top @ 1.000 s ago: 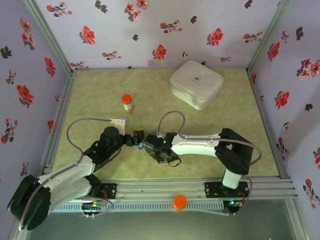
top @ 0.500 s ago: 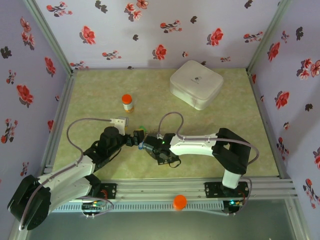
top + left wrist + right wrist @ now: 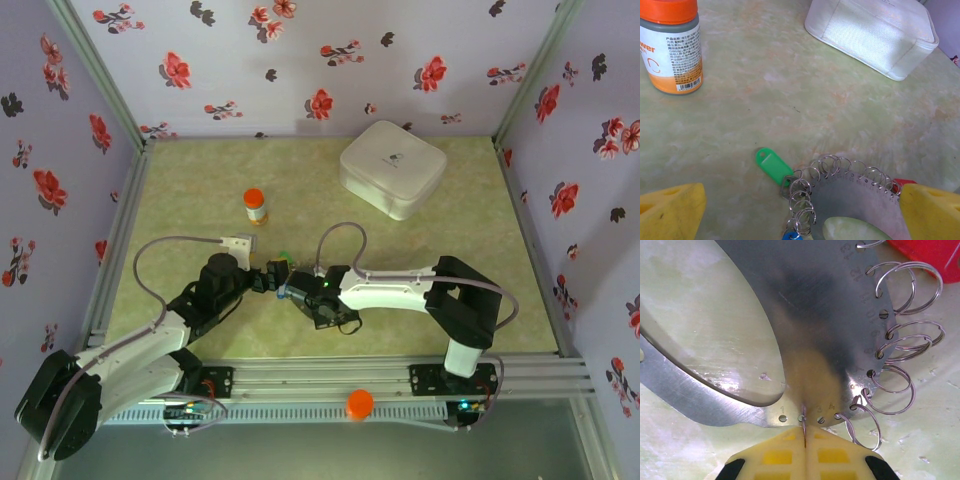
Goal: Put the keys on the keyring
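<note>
The keyring (image 3: pixel 850 200) is a flat grey metal loop with numbered holes along its rim and several small split rings hooked in them. It lies on the table between my left gripper's (image 3: pixel 800 220) wide-apart yellow fingers (image 3: pixel 670 212), which touch nothing. A green key tag (image 3: pixel 771 164) hangs off its left side, a blue one (image 3: pixel 790 235) sits at the bottom edge, and a red one (image 3: pixel 902 182) is at the right. My right gripper (image 3: pixel 804 432) is shut, pinching a thin split ring edge-on at the rim of the keyring (image 3: pixel 805 300). Both grippers meet near the table's front middle (image 3: pixel 285 285).
An orange-capped bottle (image 3: pixel 255 205) stands behind and left of the grippers. A white case (image 3: pixel 392 167) sits at the back right. An orange cap (image 3: pixel 359 403) rests on the front rail. Floral walls close in three sides.
My right gripper's fingers have closed together on the thin ring at the keyring's rim. The left gripper stays open and still.
</note>
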### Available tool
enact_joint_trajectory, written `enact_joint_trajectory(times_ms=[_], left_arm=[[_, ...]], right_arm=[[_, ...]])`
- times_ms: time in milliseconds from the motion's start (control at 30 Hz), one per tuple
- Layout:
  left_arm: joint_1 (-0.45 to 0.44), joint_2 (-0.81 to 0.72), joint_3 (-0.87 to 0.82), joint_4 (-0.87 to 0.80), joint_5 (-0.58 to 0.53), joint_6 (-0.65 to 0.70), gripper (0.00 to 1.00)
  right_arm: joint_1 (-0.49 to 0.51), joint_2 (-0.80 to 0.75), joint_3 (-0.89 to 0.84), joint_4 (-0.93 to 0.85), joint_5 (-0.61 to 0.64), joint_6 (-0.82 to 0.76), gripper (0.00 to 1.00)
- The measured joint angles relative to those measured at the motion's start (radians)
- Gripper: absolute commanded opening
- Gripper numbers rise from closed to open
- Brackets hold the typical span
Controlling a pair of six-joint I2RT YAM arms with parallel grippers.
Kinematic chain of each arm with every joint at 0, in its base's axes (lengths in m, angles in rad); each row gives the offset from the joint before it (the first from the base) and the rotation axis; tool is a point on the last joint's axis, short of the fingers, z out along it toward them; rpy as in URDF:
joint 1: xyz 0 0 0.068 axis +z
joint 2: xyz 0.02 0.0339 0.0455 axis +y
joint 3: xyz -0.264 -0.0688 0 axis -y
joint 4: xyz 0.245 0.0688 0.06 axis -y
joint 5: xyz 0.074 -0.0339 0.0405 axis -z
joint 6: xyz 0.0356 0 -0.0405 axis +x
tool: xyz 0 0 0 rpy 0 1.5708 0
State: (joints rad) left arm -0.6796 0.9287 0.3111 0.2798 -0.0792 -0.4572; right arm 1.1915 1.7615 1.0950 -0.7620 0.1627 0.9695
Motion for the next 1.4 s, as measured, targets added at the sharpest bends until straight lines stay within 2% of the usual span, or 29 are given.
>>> enact_joint_trajectory(times_ms=[100, 200, 467, 600, 833, 967, 1167, 1300, 1400], left_arm=[[0.000, 0.000, 0.000, 0.000, 0.000, 0.000, 0.98], [0.000, 0.000, 0.000, -0.003, 0.000, 0.000, 0.98], [0.008, -0.024, 0.000, -0.024, 0.009, 0.013, 0.98], [0.020, -0.045, 0.004, -0.042, 0.036, 0.028, 0.99], [0.041, -0.090, 0.054, -0.092, 0.119, 0.076, 0.97], [0.042, -0.102, 0.121, -0.152, 0.171, 0.136, 0.95], [0.045, -0.096, 0.247, -0.278, 0.267, 0.286, 0.91], [0.048, -0.061, 0.343, -0.383, 0.323, 0.396, 0.90], [0.054, -0.038, 0.402, -0.458, 0.377, 0.473, 0.85]], right_arm=[[0.000, 0.000, 0.000, 0.000, 0.000, 0.000, 0.07], [0.000, 0.000, 0.000, 0.000, 0.000, -0.003, 0.00], [0.000, -0.015, 0.000, 0.000, 0.019, -0.036, 0.00], [0.000, -0.097, -0.004, 0.011, 0.045, -0.103, 0.00], [-0.006, -0.285, -0.059, 0.114, 0.085, -0.309, 0.00], [-0.056, -0.344, -0.081, 0.166, 0.070, -0.417, 0.00], [-0.194, -0.409, -0.136, 0.255, -0.050, -0.571, 0.00], [-0.210, -0.445, -0.155, 0.297, -0.098, -0.680, 0.00], [-0.210, -0.467, -0.161, 0.328, -0.140, -0.760, 0.00]])
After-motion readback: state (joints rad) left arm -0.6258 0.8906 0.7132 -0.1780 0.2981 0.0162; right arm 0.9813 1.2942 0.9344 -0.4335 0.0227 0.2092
